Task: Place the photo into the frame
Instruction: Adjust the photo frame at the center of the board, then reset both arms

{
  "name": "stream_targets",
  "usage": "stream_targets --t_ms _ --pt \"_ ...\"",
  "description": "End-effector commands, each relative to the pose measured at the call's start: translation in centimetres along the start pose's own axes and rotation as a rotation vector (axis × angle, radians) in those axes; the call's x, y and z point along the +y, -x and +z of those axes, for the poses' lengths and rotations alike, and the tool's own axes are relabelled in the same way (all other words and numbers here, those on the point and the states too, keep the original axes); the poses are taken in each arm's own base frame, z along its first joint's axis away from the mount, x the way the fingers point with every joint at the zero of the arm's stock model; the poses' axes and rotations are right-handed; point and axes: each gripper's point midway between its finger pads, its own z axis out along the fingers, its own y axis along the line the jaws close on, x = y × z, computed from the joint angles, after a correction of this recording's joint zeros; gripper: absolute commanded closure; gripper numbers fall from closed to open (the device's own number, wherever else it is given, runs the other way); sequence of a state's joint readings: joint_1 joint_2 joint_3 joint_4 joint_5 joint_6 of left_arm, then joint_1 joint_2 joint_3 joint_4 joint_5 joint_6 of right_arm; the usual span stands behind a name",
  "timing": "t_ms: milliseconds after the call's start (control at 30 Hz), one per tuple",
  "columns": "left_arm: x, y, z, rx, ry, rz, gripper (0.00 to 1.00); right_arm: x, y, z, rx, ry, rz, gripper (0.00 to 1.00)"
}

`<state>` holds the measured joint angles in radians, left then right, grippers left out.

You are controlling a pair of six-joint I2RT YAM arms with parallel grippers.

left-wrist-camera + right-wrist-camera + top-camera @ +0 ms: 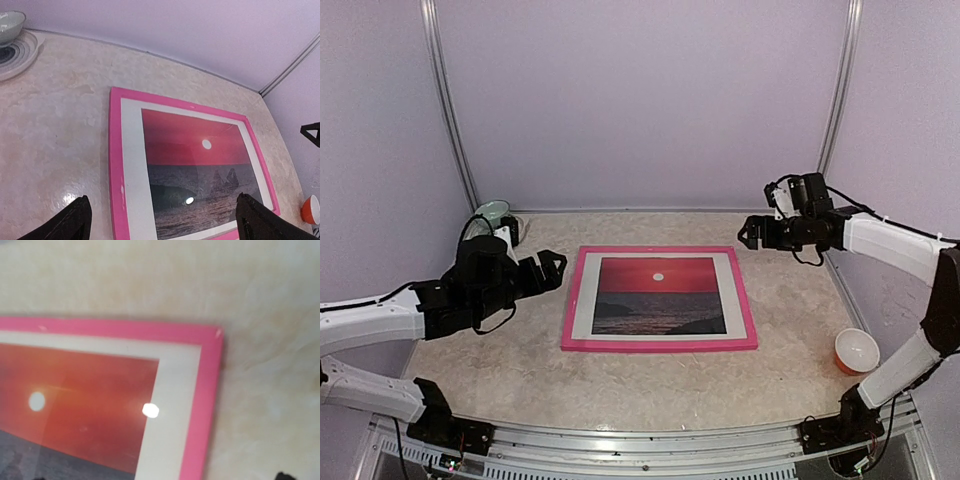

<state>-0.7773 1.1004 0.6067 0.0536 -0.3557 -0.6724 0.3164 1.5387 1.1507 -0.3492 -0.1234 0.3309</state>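
The frame lies flat in the middle of the table, its bright pink front facing up. Inside it, behind a white mat, sits the photo: red sky, small white sun, dark water. My left gripper hovers open just left of the frame. In the left wrist view its dark fingers stand wide apart over the frame's rail and the photo. My right gripper hangs open above the frame's far right corner. Both fingertips just show in the right wrist view.
An orange cup stands near the right edge of the table. A pale green bowl rests on a round white base at the back left corner. Lilac walls close in the back and both sides.
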Motion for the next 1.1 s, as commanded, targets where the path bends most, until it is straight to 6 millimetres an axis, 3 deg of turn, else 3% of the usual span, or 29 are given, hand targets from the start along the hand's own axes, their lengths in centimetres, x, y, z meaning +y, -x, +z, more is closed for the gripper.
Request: stream_targets --t_ms 0,200,367,500,700,767,933,1067 --pt "2.6 4.4 -1.6 -0.087 0.146 0.145 0.01 -0.3 0.4 -3.7 -0.143 -0.048 -0.091 0.01" --pt "5.5 8.1 -2.5 -0.161 0.128 0.132 0.01 -1.7 1.5 -10.2 -0.449 -0.131 -0.130 0.01" --pt "7.9 9.5 -4.2 -0.295 0.139 0.172 0.01 -1.1 0.2 -13.5 -0.666 -0.109 -0.316 0.01" --pt "9.8 9.0 -5.6 -0.360 0.155 0.145 0.01 -4.2 -1.7 -14.1 -0.708 -0.251 -0.269 0.01" --pt "12.7 5.9 -6.4 -0.383 0.201 0.045 0.01 -7.0 -4.5 -14.7 -0.743 -0.358 -0.202 0.01" --pt "14.1 4.9 -6.9 -0.405 0.238 0.014 0.01 -8.1 -4.9 -15.8 -0.783 -0.396 -0.158 0.01" --pt "15.5 5.3 -8.5 -0.508 0.278 -0.012 0.01 -9.1 -4.4 -17.7 -0.843 -0.366 -0.090 0.01" --pt "15.5 5.5 -8.2 -0.520 0.274 -0.014 0.01 -10.6 -4.7 -16.0 -0.754 -0.301 -0.037 0.01"
